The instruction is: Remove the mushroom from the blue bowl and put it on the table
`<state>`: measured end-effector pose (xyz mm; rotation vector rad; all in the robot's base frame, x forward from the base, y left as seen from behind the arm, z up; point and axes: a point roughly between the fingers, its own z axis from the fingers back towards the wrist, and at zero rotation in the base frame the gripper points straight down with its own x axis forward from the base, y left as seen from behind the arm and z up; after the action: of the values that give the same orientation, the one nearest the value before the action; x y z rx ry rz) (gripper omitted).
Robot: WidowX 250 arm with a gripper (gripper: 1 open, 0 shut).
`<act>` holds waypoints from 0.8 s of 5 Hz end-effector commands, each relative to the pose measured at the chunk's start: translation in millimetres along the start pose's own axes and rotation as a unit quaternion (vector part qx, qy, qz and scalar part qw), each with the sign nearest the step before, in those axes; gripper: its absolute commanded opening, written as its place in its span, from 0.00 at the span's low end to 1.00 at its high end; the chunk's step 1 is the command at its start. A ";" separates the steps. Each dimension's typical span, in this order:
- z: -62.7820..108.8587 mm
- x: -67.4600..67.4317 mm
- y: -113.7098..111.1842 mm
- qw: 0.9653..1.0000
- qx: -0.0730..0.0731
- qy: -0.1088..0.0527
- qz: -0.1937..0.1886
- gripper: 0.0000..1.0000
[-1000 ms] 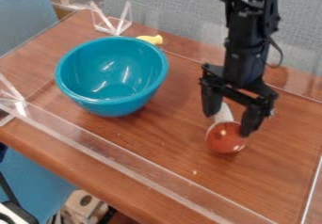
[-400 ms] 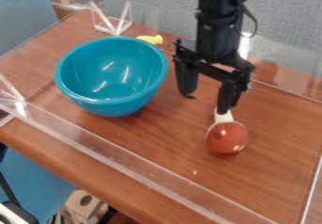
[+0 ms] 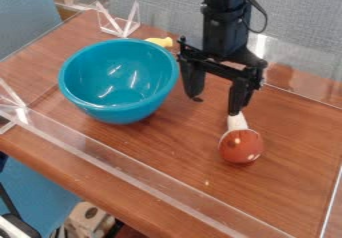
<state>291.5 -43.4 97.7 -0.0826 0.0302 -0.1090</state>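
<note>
The mushroom (image 3: 241, 145), with a red-orange cap and short cream stem, lies on the brown wood table (image 3: 160, 147) to the right of the blue bowl (image 3: 119, 80). The bowl stands empty at the left. My gripper (image 3: 218, 90) hangs open and empty above the table between the bowl and the mushroom, a little up and left of the mushroom, apart from it.
A small yellow object (image 3: 160, 43) lies behind the bowl. Low clear acrylic walls (image 3: 147, 172) edge the table at the front and left. A clear folded piece (image 3: 118, 22) stands at the back left corner.
My gripper has let go of the mushroom, risen and moved left toward the bowl. The mushroom stays on the table where it was set down.
</note>
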 end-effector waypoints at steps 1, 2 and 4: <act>9.3 11.7 -1.4 1.000 0.000 -0.023 0.018 1.00; 9.9 15.2 5.1 1.000 -0.003 -0.018 0.024 1.00; 14.8 13.9 -2.7 1.000 -0.006 -0.010 0.026 1.00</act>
<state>297.7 -45.7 97.7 -0.0952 0.0666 -0.0522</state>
